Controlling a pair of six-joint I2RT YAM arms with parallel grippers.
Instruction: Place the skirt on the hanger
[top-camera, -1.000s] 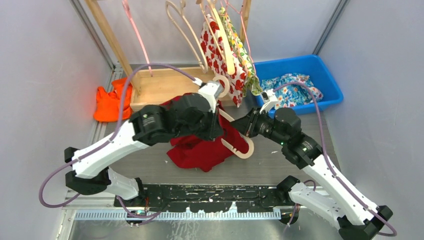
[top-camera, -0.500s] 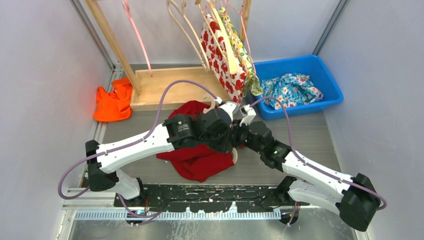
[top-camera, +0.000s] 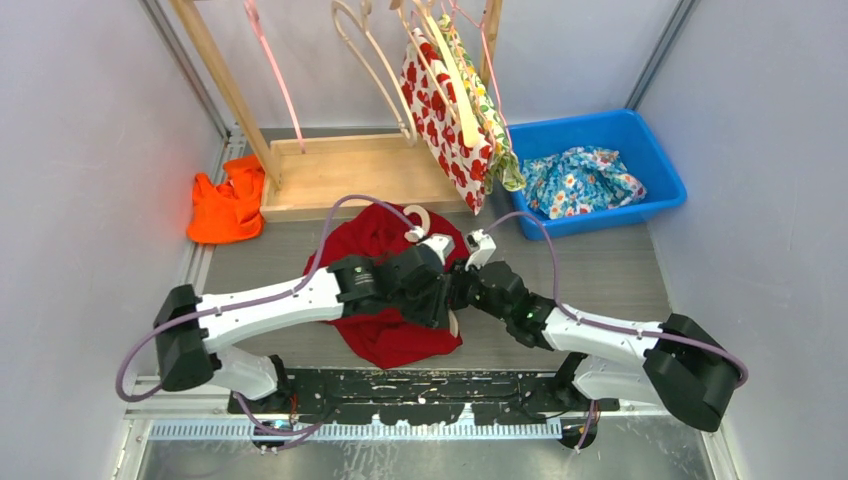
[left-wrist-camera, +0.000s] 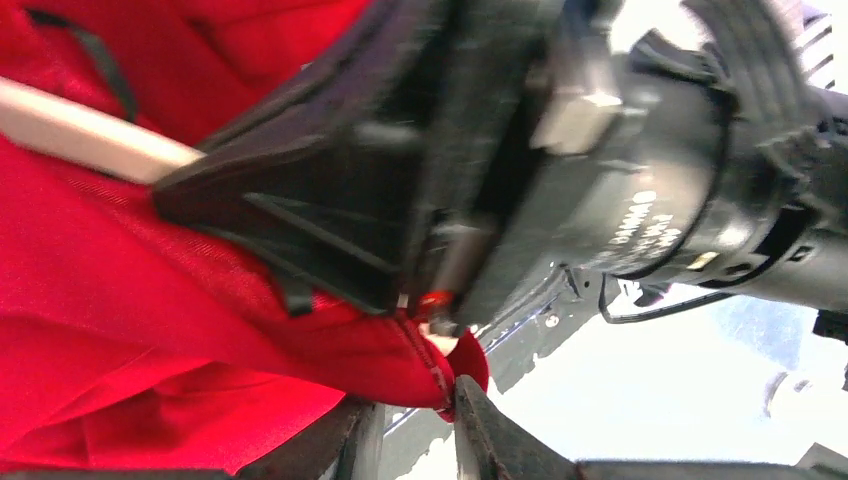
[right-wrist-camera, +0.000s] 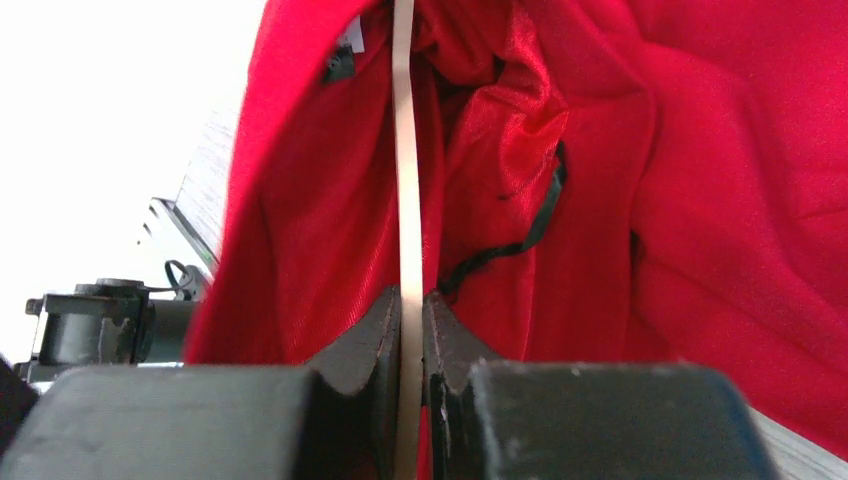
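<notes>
Landmark: red fabric skirt (top-camera: 385, 340), lying crumpled on the table.

- Pale wooden hanger (top-camera: 415, 222) is held in the right gripper above the table, with its hook poking out at the skirt's far edge and its bar running among the skirt's folds.
- Left gripper (left-wrist-camera: 420, 420) and right gripper (right-wrist-camera: 410, 310) are meeting at the skirt's right edge.
- Light wooden rack base (top-camera: 340, 175) is sitting just behind the skirt.
- Orange crumpled cloth (top-camera: 228, 205) is lying behind and left of the skirt.
- Blue plastic bin (top-camera: 655, 140) is standing behind and right of the skirt, with a floral cloth (top-camera: 580, 180) lying in it.
- Patterned garments (top-camera: 450, 120) are hanging behind the skirt.
</notes>
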